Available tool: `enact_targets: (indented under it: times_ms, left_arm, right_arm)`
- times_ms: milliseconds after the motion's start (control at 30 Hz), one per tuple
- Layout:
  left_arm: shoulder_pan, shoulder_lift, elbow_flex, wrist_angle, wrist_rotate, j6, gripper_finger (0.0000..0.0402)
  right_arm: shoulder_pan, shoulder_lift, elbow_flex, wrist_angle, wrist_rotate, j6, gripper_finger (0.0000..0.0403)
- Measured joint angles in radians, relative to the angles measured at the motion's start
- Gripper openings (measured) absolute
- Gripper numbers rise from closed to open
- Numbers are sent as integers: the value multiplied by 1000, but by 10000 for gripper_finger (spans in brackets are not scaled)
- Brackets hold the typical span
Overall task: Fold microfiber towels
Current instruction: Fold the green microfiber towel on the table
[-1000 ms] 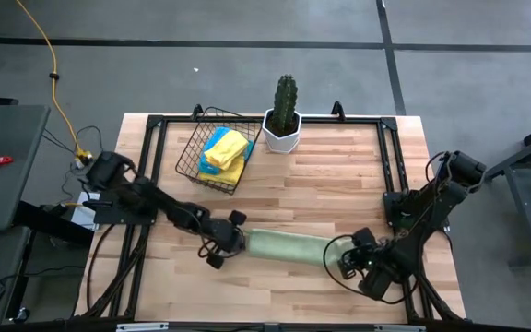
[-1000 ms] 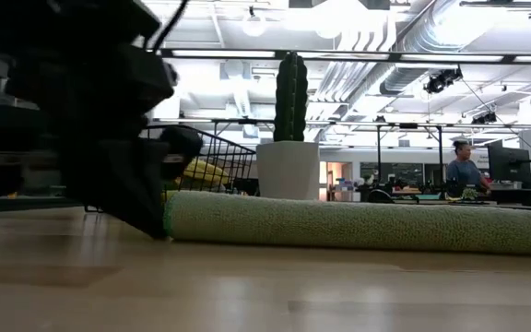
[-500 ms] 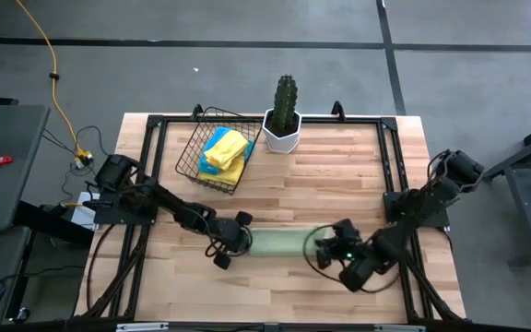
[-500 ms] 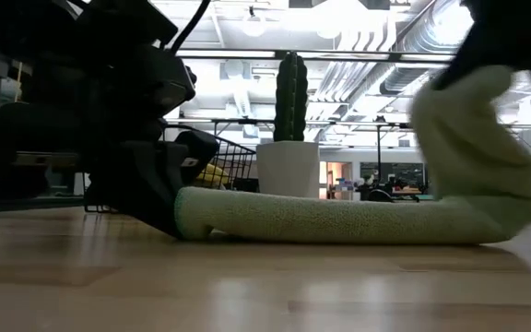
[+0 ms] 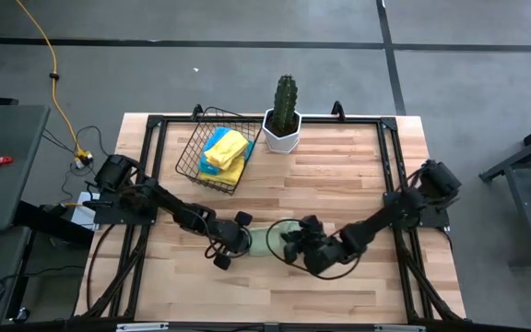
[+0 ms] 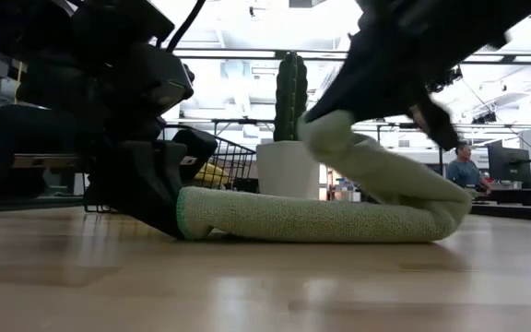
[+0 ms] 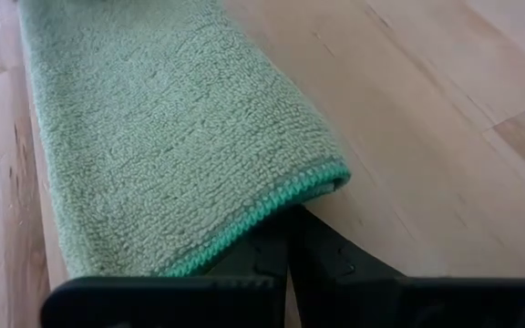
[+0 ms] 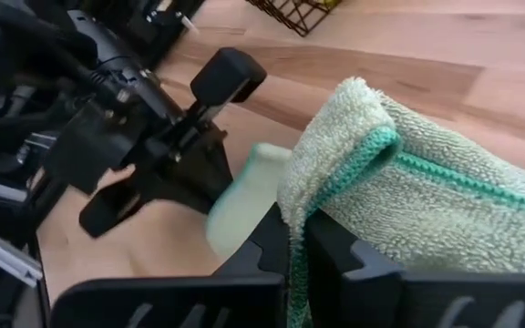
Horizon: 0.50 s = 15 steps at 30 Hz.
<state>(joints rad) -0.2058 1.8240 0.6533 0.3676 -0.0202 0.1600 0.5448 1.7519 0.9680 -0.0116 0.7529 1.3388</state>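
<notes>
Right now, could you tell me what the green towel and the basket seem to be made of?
The green towel looks like soft looped microfiber cloth with a stitched teal edge, its nap plainly visible. The basket looks like thin dark wire, probably coated metal, since the table shows through its open grid.

A big open lab or workshop — exposed ducts (image 6: 404,69) and ceiling lights overhead, grey concrete floor (image 5: 247,74), a person (image 6: 464,168) at monitors beyond the wooden table (image 5: 339,175).

Far side of my table
A wire basket (image 5: 212,148) sits beside a white pot (image 5: 282,134) holding a cactus (image 5: 286,100); beyond the table (image 5: 339,175), a person (image 6: 464,168) at a desk.
</notes>
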Motion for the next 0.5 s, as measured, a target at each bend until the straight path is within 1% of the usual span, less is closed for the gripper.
enact_targets:
  times_ms: [167,300,400,500]
  left_arm:
    - [0,0,-1,-1,-8,0,0]
    - [0,0,-1,-1,-10,0,0]
    - [0,0,-1,-1,-12,0,0]
    - [0,0,-1,0,-15,5,0]
  right_arm:
    - [-42,78,0,171,-30,-59,0]
    - [-58,125,0,247,-34,-60,0]
    - [-62,158,0,324,-57,-58,0]
    - [-61,182,0,427,-94,-88,0]
